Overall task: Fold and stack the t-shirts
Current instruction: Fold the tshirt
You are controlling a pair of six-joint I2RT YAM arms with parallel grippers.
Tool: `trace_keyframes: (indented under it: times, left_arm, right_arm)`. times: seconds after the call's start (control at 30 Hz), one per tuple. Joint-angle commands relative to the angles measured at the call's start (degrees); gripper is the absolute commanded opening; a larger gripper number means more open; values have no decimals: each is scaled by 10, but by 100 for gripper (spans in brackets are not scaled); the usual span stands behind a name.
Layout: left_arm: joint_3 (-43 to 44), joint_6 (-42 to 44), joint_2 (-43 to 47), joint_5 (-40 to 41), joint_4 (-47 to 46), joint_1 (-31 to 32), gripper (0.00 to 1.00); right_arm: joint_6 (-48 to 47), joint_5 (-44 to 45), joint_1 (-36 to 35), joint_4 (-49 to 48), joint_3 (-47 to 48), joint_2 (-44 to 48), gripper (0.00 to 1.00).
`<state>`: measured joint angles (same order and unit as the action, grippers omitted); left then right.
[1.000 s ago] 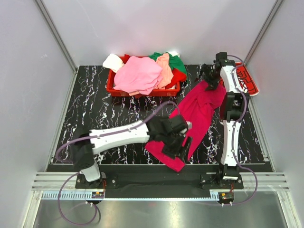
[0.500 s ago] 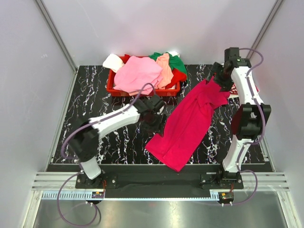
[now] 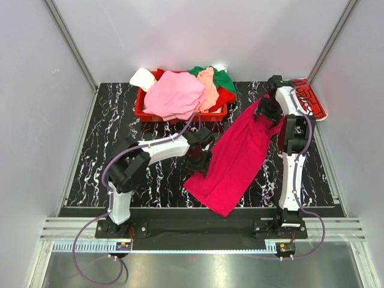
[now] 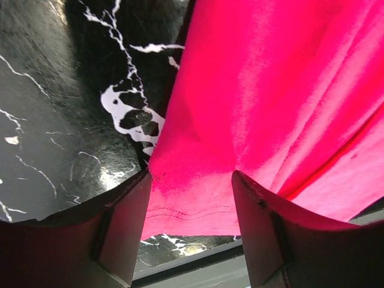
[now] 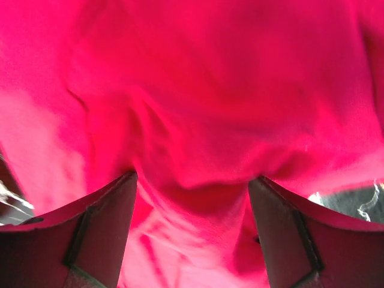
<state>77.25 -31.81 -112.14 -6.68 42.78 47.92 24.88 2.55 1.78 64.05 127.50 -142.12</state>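
- From above, behind the left gripper (image 3: 197,161): a red basket (image 3: 157,115) of hard plastic, heaped with a pink t-shirt (image 3: 175,93), a peach t-shirt (image 3: 209,87), a green t-shirt (image 3: 225,79) and a white t-shirt (image 3: 143,78), all crumpled.
- Just beyond the right gripper (image 3: 266,113): a red t-shirt with white script (image 3: 311,101), lying flat at the far corner of the table (image 3: 120,138) and partly hidden by the right arm (image 3: 291,162).
- Between the two sets of jaws: the magenta t-shirt (image 3: 240,156), laid out as a long diagonal band on the glossy black, white-veined table top.
- Left arm (image 3: 153,150) bent at the elbow and laid low across the table to the shirt's left edge.
- Right arm stretched straight away from its base, wrist tipped down onto the shirt's far corner.
- Impossible to tell from this height how either pair of jaws stands.
- Left wrist view: fingers (image 4: 123,234) spread apart, pinching nothing. Stitched magenta hem in the gap and onward past the right finger. Shiny marbled table ahead and to the left of the jaws.
- Right wrist view: fingers (image 5: 102,234) spread wide, gripping nothing. Soft magenta cloth bunched in shallow folds between and ahead of the jaws, filling nearly the whole view.
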Motion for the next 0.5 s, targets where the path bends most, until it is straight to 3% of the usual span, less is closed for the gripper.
trace_keyframes:
  times: [0.0, 0.27, 0.47]
  left_arm:
    - [-53, -14, -15, -32, -24, 24, 62]
    - [-186, -90, 42, -166, -123, 109, 59]
    - [-164, -136, 58, -206, -147, 169, 58]
  right_arm:
    - [17, -13, 1, 5, 77, -51, 81]
    - [-15, -103, -14, 2, 237, -186, 85]
    - [-27, -141, -15, -81, 253, -206, 90]
